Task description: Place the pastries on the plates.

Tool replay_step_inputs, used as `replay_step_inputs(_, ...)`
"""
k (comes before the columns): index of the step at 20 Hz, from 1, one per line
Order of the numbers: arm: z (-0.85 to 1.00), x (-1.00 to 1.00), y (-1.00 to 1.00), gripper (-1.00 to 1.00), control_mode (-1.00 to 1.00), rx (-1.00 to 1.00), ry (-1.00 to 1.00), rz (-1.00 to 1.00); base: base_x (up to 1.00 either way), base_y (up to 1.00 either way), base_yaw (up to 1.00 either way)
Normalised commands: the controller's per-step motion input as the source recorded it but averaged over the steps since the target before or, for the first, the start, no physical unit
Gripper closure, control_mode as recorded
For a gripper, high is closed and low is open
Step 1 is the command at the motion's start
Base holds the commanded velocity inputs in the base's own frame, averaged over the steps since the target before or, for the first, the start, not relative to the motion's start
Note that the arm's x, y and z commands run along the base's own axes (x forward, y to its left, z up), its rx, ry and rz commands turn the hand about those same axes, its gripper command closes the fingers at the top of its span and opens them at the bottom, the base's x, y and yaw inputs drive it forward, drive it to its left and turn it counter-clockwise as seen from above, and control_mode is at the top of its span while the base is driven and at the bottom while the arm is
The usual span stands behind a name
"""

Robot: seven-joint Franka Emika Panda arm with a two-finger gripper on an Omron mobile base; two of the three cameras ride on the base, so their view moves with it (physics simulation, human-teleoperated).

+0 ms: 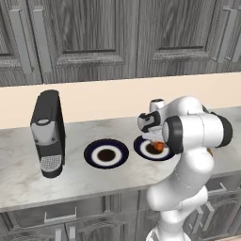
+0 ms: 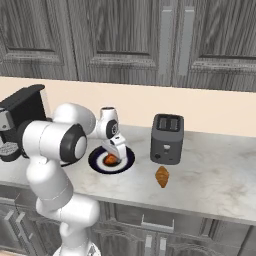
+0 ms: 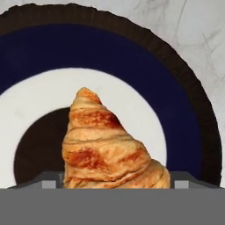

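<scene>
Left base view gives you the whole counter (image 1: 28,174): a black coffee machine (image 1: 47,132) stands at the left, and two round plates lie side by side to its right. The left plate (image 1: 106,154) is bare, showing its navy rim, white ring and brown centre. The right plate (image 1: 143,149) is partly hidden by the arm's big white elbow, and you can see an orange croissant (image 1: 159,146) over its centre, right under the gripper (image 1: 157,142).

In the right base view you see the gripper (image 2: 112,157) pointing down over that same plate (image 2: 126,160), with the croissant (image 2: 110,159) at its tips above the brown centre. The gripper's fingers are closed in on the croissant, pinching it. You cannot tell from either base view whether the croissant already touches the plate or hangs just above it.

The hand view looks straight down on the plate (image 3: 132,52). The croissant (image 3: 107,149) rises from the bottom edge between the fingertips (image 3: 49,183), its pointed end over the white ring and its body covering part of the brown centre.

The second croissant (image 2: 162,176) lies on the bare counter (image 2: 220,175) in the right base view, just in front of a dark toaster (image 2: 167,138) and to the right of the plate, apart from it. A small orange bit of it (image 1: 209,151) peeks out beside the arm in the left base view.
</scene>
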Motion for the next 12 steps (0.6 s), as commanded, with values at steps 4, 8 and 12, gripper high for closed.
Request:
replay_step_inputs(4,0.11,0.0,0.09,-1.0,-1.0,0.0,-0.13,0.0,0.0,0.0,0.0)
replay_step_inputs(8,0.05,0.0,0.28,-1.0,-1.0,0.0,-0.15,0.0,0.0,0.0,0.0)
replay_step_inputs(12,0.23,-0.31,0.07,-1.0,-1.0,0.0,-0.03,0.0,0.0,0.0,0.0)
